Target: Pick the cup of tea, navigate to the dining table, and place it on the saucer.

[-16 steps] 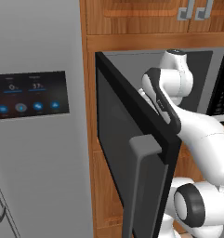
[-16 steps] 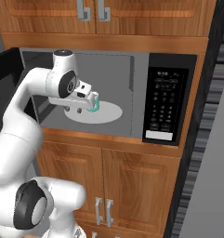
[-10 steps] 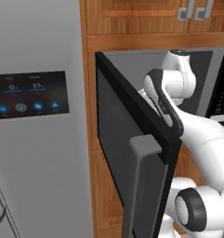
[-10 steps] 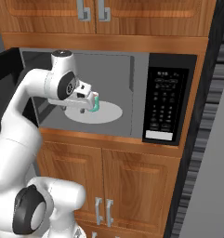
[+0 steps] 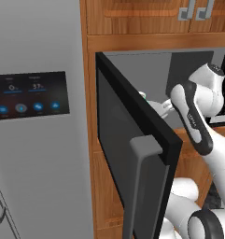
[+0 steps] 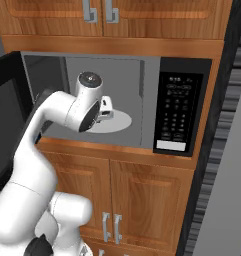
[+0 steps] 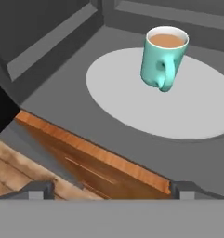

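Cup of tea (image 7: 163,56) on turntable (image 7: 132,102), beyond open claw (image 7: 111,188).

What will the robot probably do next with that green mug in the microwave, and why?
Probably reach the hand forward into the microwave toward the cup of tea. The cup stands upright on the round turntable, handle facing the camera, and the fingers are well short of it with nothing between them.

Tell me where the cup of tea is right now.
In the hand view, the cup of tea stands on the microwave's round turntable plate, handle toward the camera, ahead of the open gripper.
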You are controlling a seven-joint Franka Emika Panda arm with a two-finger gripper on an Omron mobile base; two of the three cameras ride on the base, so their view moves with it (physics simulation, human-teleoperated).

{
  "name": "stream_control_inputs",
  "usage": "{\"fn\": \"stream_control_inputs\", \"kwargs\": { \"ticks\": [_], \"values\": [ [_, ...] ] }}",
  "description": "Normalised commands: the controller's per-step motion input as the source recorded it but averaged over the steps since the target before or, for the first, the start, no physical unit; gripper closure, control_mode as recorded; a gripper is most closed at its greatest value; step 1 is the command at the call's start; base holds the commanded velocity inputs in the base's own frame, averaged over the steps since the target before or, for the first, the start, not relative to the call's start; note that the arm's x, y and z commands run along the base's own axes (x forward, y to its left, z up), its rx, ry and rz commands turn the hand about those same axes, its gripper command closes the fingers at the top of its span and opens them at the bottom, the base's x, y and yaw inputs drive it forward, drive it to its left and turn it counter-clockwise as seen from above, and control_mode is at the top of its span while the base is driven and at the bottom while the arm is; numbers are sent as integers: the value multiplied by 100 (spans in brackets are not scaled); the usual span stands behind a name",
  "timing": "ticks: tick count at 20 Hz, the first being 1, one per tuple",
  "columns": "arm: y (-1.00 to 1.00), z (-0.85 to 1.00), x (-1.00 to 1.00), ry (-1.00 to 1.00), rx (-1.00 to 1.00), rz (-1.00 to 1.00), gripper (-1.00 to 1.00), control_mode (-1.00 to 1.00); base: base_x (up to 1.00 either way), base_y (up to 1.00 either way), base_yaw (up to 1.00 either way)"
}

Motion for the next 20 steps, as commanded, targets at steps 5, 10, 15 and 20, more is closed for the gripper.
{"fn": "stream_control_inputs", "kwargs": {
  "ticks": [5, 10, 15, 20],
  "values": [
    [-6, 0, 53, -7, 4, 35, -100, -100, 0, 0, 0],
    [1, -9, 74, -1, 1, 20, -100, -100, 0, 0, 0],
    [0, -17, 76, 0, 2, 4, -100, -100, 0, 0, 0],
    [0, -27, 42, 1, 0, 0, -100, -100, 0, 0, 0]
  ]
}}
